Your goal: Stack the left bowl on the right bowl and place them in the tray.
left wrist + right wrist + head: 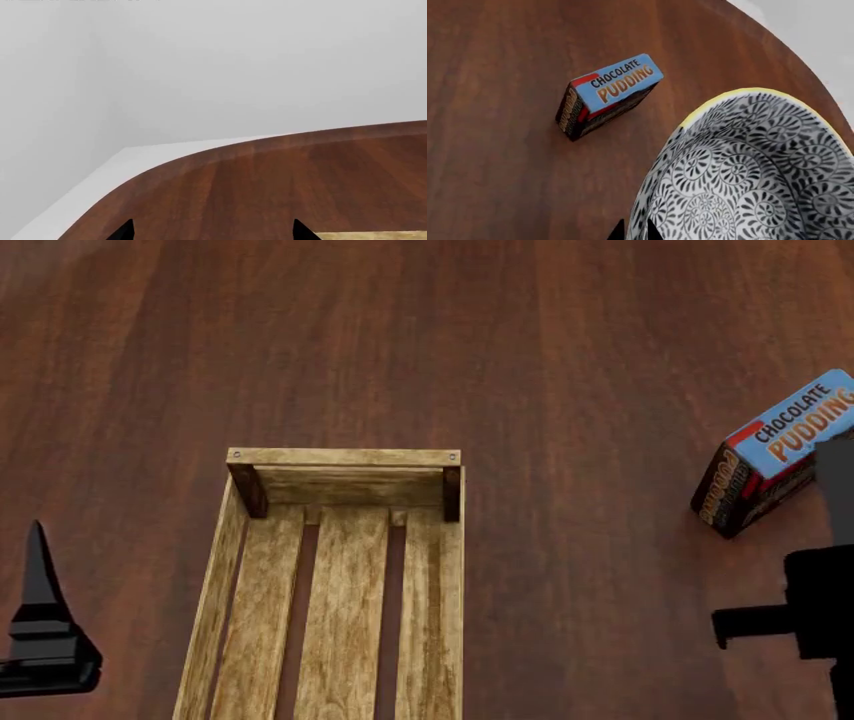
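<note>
The tray (334,590) sits on the brown table (561,360) in front of the robot, and nothing is in it yet. In the right wrist view, the right gripper (632,231) has its dark tips pinched on the edge of a bowl (747,180), black and white with swirly patterns and a yellow rim. The bowl looks lifted and tipped. I cannot tell if this is one bowl or two stacked together, because only the inside of one shows. The chocolate pudding box (607,95) lies on the table near the bowl, but not touching it. The left gripper (212,232) is wide open and holds nothing; it hangs over the table near the tray's left side. I think the job now is to carry the bowl over to the tray. To do that well, the right arm should keep a firm pinch, move slowly, and stay well clear of the pudding box. Then it should lower the bowl flat onto the slats in the middle of the tray, not on the wooden side, and only then let go.
</note>
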### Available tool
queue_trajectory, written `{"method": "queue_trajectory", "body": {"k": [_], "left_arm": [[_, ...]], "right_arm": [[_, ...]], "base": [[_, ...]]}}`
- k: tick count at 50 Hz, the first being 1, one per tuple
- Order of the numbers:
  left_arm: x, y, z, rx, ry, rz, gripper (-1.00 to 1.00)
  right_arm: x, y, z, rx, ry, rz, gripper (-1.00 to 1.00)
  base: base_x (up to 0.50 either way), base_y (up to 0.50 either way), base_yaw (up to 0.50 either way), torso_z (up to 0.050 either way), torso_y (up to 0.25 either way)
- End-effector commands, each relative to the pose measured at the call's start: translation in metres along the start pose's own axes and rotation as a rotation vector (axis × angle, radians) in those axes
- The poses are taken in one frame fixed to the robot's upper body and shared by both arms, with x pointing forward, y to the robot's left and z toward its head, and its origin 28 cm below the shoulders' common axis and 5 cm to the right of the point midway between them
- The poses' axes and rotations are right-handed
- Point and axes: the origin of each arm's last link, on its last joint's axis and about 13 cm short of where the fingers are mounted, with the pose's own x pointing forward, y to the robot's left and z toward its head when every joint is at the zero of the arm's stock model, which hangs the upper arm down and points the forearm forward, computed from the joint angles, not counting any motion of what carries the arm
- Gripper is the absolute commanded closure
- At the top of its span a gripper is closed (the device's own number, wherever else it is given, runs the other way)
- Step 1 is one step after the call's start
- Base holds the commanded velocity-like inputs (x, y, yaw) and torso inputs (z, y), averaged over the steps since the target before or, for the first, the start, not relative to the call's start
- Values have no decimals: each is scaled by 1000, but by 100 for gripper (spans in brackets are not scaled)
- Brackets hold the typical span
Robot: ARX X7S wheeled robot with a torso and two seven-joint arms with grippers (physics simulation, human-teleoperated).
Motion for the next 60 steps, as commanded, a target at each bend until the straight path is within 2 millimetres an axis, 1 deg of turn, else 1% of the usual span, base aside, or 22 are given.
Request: {"method": "queue_trajectory", "body": {"k": [1,6,12,19,25,29,34,43,53,60], "left_arm": [[0,3,3,-2,-7,12,-100],[0,5,4,-6,-9,24,-100],[0,5,4,-5,-9,25,-100],[0,4,3,-1,-8,24,-100],[1,4,2,4,-5,25,-100],[3,5,4,-8,-6,30,-100],[4,7,6,-15,-8,43,-100],[7,6,1,-3,8,48,-100],[8,6,0,-3,16,50,-100],[8,6,0,-4,19,49,-100]], "right_arm": [[-5,-32,11,-14,4,-108,100],[-12,-44,15,-25,18,-132,100],[-17,-53,9,-18,46,-169,100],[-20,-59,-3,9,88,-188,100],[-20,-63,-16,29,125,-190,100],[-19,-68,-30,51,148,-194,100],[-17,-71,-39,68,166,-201,100],[-15,-73,-48,71,186,-203,100],[-15,-73,-55,81,199,-199,100],[-21,-76,-56,91,213,-218,100]], "base": [[0,0,0,0,0],[0,0,0,0,0],[0,0,0,0,0],[0,0,0,0,0],[0,0,0,0,0],[0,0,0,0,0],[0,0,0,0,0],[0,0,0,0,0],[0,0,0,0,0],[0,0,0,0,0]]}}
